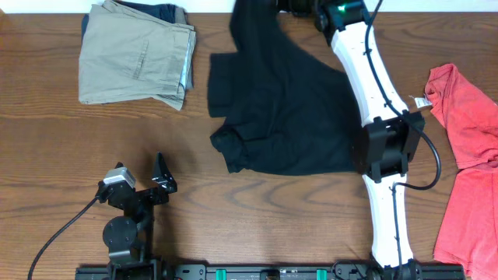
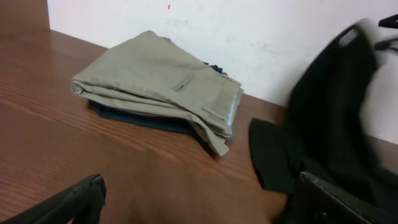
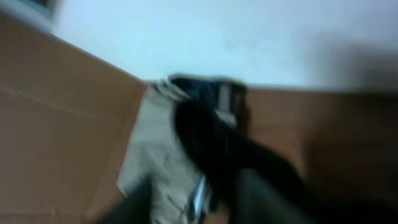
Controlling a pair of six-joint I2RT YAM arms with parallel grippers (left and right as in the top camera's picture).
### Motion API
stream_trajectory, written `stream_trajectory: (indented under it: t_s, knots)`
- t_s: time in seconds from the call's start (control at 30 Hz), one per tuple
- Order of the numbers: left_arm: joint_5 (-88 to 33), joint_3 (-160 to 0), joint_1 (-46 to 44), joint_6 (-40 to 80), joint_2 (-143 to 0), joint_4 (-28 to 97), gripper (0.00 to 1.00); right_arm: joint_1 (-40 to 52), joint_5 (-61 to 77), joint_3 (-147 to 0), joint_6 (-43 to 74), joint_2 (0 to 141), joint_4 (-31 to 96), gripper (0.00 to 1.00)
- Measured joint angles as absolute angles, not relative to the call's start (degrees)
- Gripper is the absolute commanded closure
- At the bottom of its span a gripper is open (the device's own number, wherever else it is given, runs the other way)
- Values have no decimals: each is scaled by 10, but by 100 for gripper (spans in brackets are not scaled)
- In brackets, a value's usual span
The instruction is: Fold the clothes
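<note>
Brown wood counter (image 1: 233, 225) carries everything. Nearest, at the front left, the left pincer (image 1: 161, 177) sits low over bare wood, its two dark fingers (image 2: 74, 202) spread wide with nothing between them. Beyond it, around the middle of the counter and a little to the right, lies the black garment (image 1: 288, 117). Most of it is flat and rumpled, with a bunched corner at its near left edge. Its far part rises off the wood as a blurred strip toward the back edge. The white right arm (image 1: 373, 78) runs from the front right along the garment's right side to the back. There the right pincer (image 1: 286, 6), half cut off by the overhead frame, pinches the raised cloth. Its own camera is badly blurred and shows dark fabric hanging in front of it. A red shirt (image 1: 467, 155) lies at the right edge, apart from the garment. At the far left, folded khaki trousers (image 1: 132, 54) rest on a dark folded piece (image 2: 143, 119), near the pale wall (image 2: 249, 37).
</note>
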State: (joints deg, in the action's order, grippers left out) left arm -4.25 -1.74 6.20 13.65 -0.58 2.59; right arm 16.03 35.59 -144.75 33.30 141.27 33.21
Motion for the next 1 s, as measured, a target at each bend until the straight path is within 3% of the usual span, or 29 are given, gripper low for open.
stream_trajectory:
  t_s: [0.3,0.63,1.0]
  knots:
    - [-43,-17,62,136,-6,26,2,128,271,-1448,243,1413,581,1]
    - [-43,-17,62,136,-6,26,2,-14,237,-1448,207,1410,808,1]
    - [-43,-17,62,136,-6,26,2,-130,209,-1448,186,1394,959,1]
